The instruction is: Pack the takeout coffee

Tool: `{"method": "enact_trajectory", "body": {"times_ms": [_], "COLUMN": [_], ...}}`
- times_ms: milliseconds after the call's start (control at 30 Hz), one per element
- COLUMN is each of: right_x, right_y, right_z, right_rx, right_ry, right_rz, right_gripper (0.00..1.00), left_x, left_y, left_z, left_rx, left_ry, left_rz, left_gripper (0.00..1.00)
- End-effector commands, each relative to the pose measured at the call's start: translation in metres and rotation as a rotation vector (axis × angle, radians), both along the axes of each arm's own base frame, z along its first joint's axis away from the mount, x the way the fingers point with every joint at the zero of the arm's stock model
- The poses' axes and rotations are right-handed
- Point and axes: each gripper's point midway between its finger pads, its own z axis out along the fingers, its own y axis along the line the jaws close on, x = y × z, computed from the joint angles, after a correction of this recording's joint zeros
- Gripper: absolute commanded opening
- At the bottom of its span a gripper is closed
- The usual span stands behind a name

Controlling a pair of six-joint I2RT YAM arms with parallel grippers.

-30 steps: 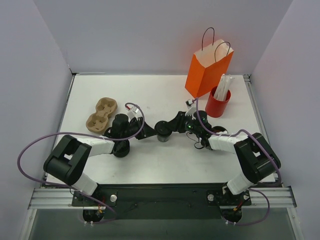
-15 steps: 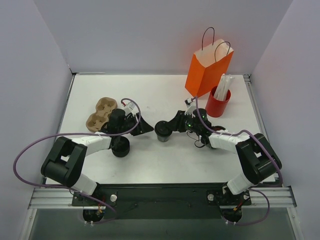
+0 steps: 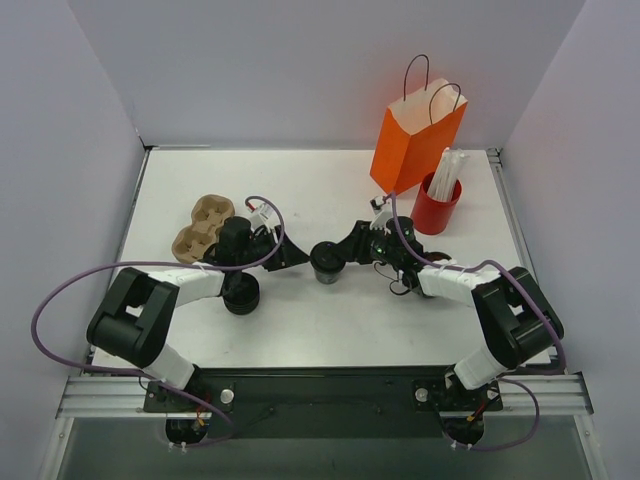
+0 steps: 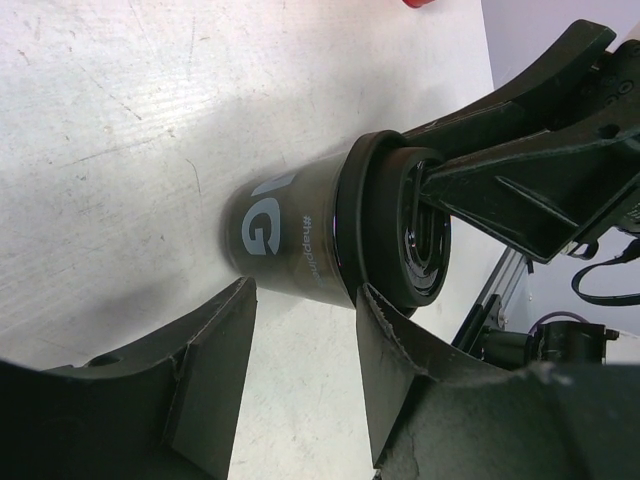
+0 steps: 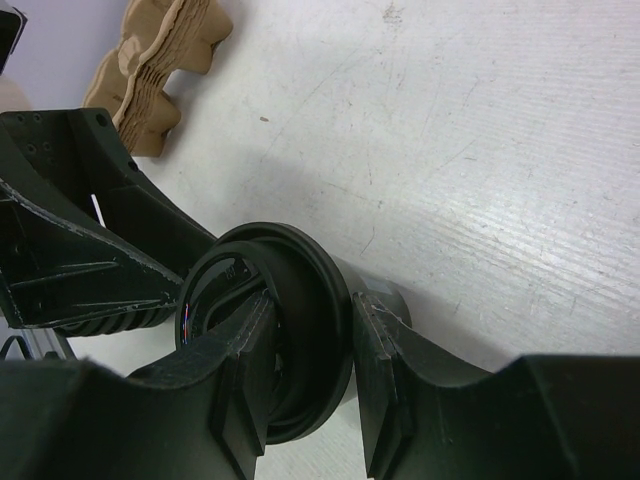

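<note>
I see my right pincer [image 5: 305,345] clamped on the rim of the takeout coffee [image 4: 290,235], upright on the bench [image 4: 120,120]; my left pincer [image 4: 303,300] gapes open beside it.

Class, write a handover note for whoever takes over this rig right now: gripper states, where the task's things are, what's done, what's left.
Left gripper: open, holding nothing, just short of the small dark grey disposable coffee cup.
Right gripper: shut on the cup's black rim.
Cup: upright, middle of the white table.
Tall orange paper bag: standing at the far right.
Done: cup gripped.
To do: carry it over and lower it into the bag.
</note>
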Motion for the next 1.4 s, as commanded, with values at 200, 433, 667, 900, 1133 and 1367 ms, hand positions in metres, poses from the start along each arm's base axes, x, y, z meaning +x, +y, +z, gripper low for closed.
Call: {"method": "enact_trajectory", "body": {"times_ms": [200, 433, 667, 900, 1133, 1367], "right_x": [-0.055, -0.056, -0.056, -0.058, -0.061, -0.065], "right_y": [-0.041, -0.042, -0.042, -0.043, -0.043, -0.043], "right_z": [-0.091, -0.091, -0.090, -0.092, -0.095, -0.100], "right_rx": [-0.265, -0.266, -0.266, -0.273, -0.280, -0.288], "right_ry": [0.274, 0.274, 0.273, 0.274, 0.279, 0.283], "right_rz": [0.015, 0.014, 0.012, 0.021, 0.038, 0.063], "right_gripper": [0.11, 0.12, 0.12, 0.12, 0.12, 0.11], "left_x": [0.006, 0.008, 0.004, 0.007, 0.011, 0.017], "left_y": [-0.015, -0.016, -0.028, -0.026, -0.024, -0.023], "left_z": [0.026, 0.043, 0.036, 0.019, 0.016, 0.010], "left_rx": [-0.091, -0.097, -0.085, -0.063, -0.050, -0.023], "left_ry": [-0.111, -0.156, -0.158, -0.131, -0.134, -0.125], "left_rz": [-0.061, -0.051, -0.086, -0.064, -0.050, -0.039], "left_gripper": [0.54, 0.54, 0.54, 0.50, 0.50, 0.50]}}
